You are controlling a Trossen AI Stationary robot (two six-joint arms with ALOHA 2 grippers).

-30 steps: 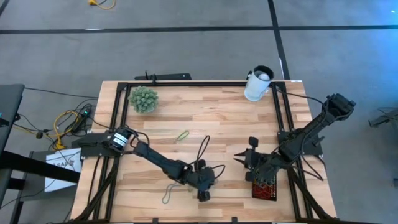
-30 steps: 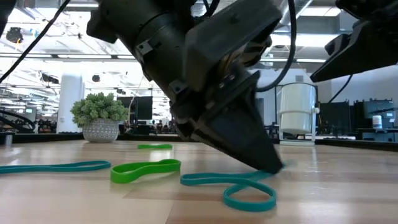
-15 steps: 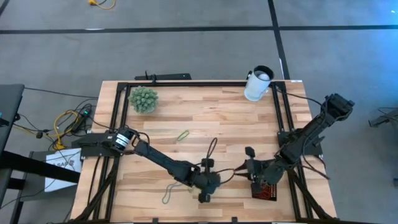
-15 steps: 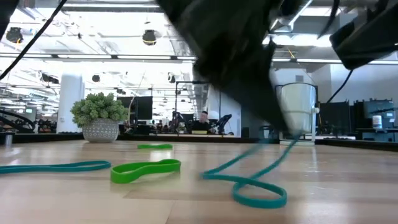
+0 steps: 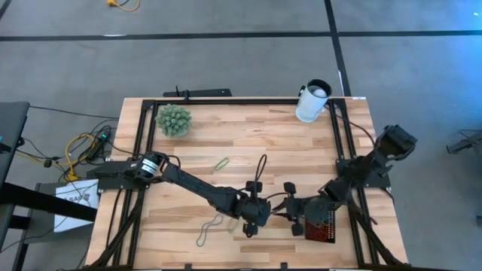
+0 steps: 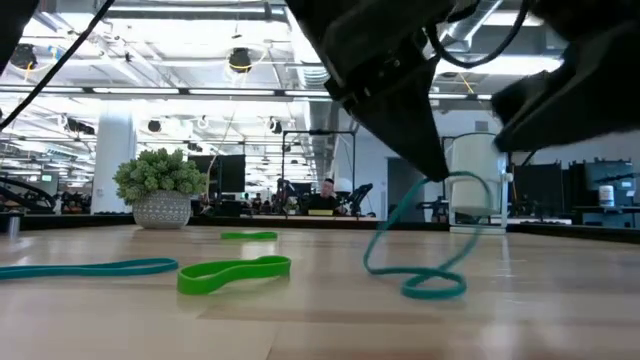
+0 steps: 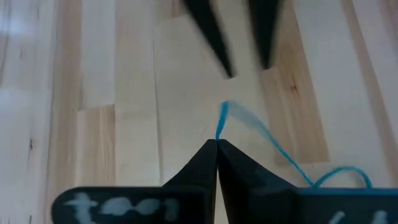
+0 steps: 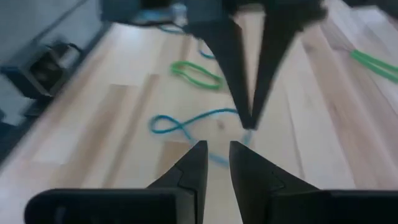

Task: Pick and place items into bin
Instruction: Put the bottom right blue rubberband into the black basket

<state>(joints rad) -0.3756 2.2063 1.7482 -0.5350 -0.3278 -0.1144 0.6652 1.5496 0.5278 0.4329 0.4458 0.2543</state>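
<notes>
The left gripper [image 7: 217,144], fingers clamped on a blue rubber band [image 6: 425,250], lifts it partly off the desk [image 5: 248,139]; the right gripper [image 8: 216,149] faces it, fingers slightly apart.

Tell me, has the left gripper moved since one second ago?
Yes. In the high view the left gripper, shut on the blue band, has shifted right toward the right gripper and lifted the band.

Text starting with "SA" can be read at the left in the high view.
</notes>
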